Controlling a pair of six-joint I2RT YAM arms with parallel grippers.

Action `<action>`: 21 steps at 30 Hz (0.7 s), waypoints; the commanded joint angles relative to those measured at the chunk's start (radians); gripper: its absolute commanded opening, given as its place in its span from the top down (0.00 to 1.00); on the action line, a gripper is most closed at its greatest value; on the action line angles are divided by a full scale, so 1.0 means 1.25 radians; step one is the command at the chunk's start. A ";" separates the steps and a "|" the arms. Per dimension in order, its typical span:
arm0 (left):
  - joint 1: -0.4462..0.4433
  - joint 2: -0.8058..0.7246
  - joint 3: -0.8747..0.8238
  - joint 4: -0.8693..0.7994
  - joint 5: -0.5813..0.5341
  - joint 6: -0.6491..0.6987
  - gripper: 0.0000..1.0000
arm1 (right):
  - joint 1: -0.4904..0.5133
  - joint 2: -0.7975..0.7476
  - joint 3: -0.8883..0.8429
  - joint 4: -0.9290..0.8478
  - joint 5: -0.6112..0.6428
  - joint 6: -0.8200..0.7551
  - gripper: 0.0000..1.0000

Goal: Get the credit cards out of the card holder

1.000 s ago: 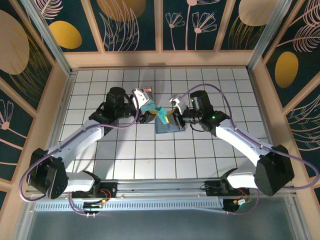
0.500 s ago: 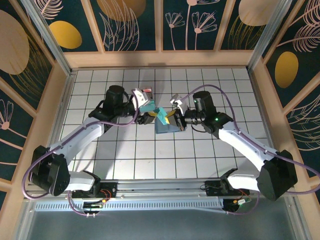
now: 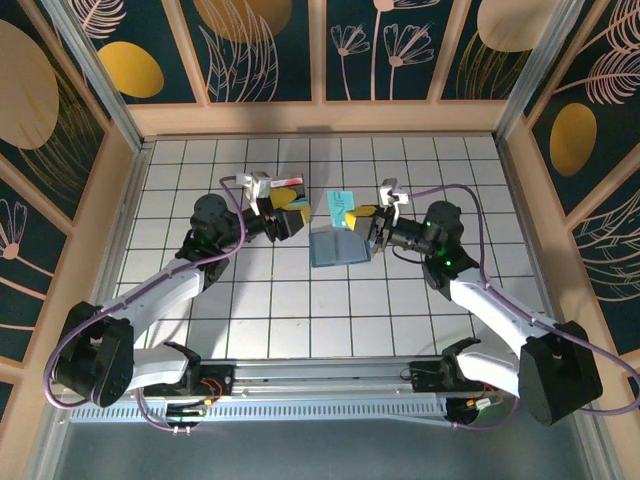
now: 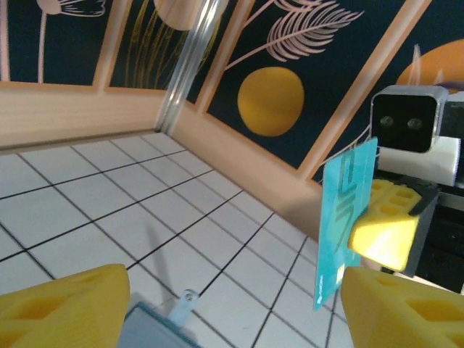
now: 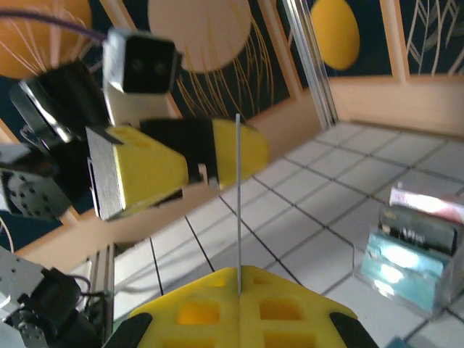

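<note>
The slate-blue card holder [image 3: 334,248] lies flat on the tiled table between the two arms; its corner and small tab [image 4: 156,322] show low in the left wrist view. A teal credit card [image 3: 342,207] stands on edge above the holder, and my right gripper [image 3: 368,221] is shut on it. That card [image 4: 345,217] faces the left wrist camera, while in the right wrist view it is a thin upright line [image 5: 238,196] pinched in the right gripper [image 5: 239,272]. My left gripper [image 3: 289,222] hangs left of the holder, open [image 4: 232,308] with nothing in it.
A small clear plastic box [image 5: 412,254] with teal and red inside stands on the tiles just behind the left gripper [image 3: 288,187]. Wooden walls [image 3: 320,118] close in the back and both sides of the tiled floor.
The grippers have drawn apart. The right one has pulled back to the right with the teal card, now clear of the holder. The left one has risen a little and turned.
</note>
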 commanded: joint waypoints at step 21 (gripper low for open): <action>-0.102 0.081 0.081 0.237 0.041 -0.084 0.53 | -0.012 0.171 -0.010 0.560 -0.113 0.366 1.00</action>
